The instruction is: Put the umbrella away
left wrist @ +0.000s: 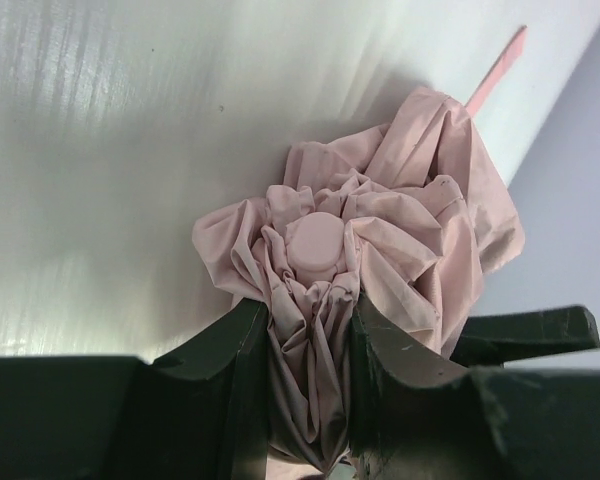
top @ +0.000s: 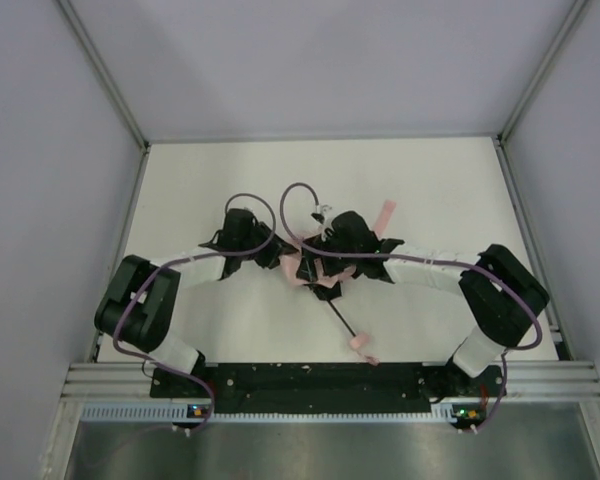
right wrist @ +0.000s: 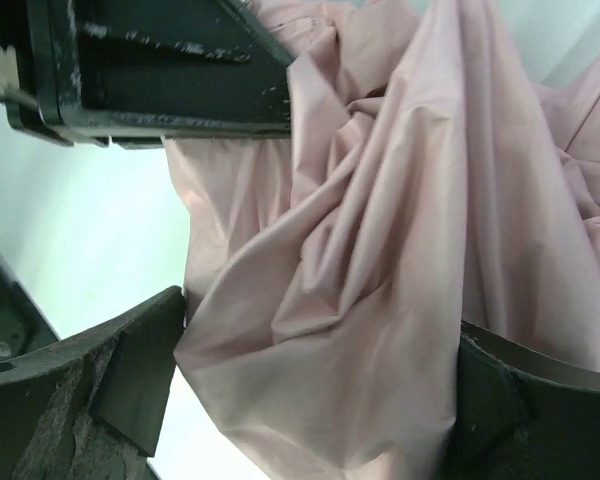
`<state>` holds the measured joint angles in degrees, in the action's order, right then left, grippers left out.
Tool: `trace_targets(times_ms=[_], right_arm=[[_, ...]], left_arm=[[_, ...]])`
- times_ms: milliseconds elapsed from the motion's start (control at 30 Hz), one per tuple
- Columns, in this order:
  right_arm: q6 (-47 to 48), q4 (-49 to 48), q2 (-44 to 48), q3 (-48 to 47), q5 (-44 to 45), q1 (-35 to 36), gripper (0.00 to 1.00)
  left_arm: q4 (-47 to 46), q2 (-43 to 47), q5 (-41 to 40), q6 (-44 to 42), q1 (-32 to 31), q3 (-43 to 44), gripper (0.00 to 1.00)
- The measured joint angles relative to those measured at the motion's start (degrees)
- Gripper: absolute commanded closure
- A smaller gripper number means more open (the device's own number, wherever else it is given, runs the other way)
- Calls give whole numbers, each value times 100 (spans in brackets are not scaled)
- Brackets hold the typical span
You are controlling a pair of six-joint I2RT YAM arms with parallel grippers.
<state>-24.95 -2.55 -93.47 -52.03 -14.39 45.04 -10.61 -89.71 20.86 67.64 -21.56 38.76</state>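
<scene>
The pale pink umbrella point(top: 325, 283) lies collapsed mid-table, its fabric bunched between both arms. Its thin black shaft point(top: 338, 317) runs toward me to the small pink handle point(top: 361, 343). A pink strap point(top: 385, 213) sticks out on the far side. My left gripper point(left wrist: 310, 330) is shut on a gathered fold of fabric just below the round pink top cap point(left wrist: 315, 243). My right gripper point(right wrist: 315, 370) stands wide open, with loose folds of the umbrella point(right wrist: 380, 250) filling the gap between its fingers. From above, both grippers point(top: 298, 262) meet over the fabric and hide most of it.
The white table point(top: 450, 190) has grey walls on three sides and a metal rail at the near edge point(top: 320, 380). Purple cables point(top: 300, 205) loop above the wrists. A black part of the other arm point(right wrist: 160, 70) crosses the top of the right wrist view.
</scene>
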Motion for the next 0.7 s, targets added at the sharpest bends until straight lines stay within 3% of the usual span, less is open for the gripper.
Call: trace_targets(times_ms=[233,367,533,700], right_arm=[[1099,122,-269,-254,1093,651,22],[1572,28,-688,-472,1897,1084,30],[1685,-160,-964,-501,2721,1427,57],[1663,-466,-1115,-413,2935,1504,85]], left_arm=[[1685,0,-568,153,-85,730,100],[2579,0,-1043,295,-160,1128,100],[3272,-22,-1421,621,-295,1305,100],[3414,-76,-1685,1027,-400,1357,100]])
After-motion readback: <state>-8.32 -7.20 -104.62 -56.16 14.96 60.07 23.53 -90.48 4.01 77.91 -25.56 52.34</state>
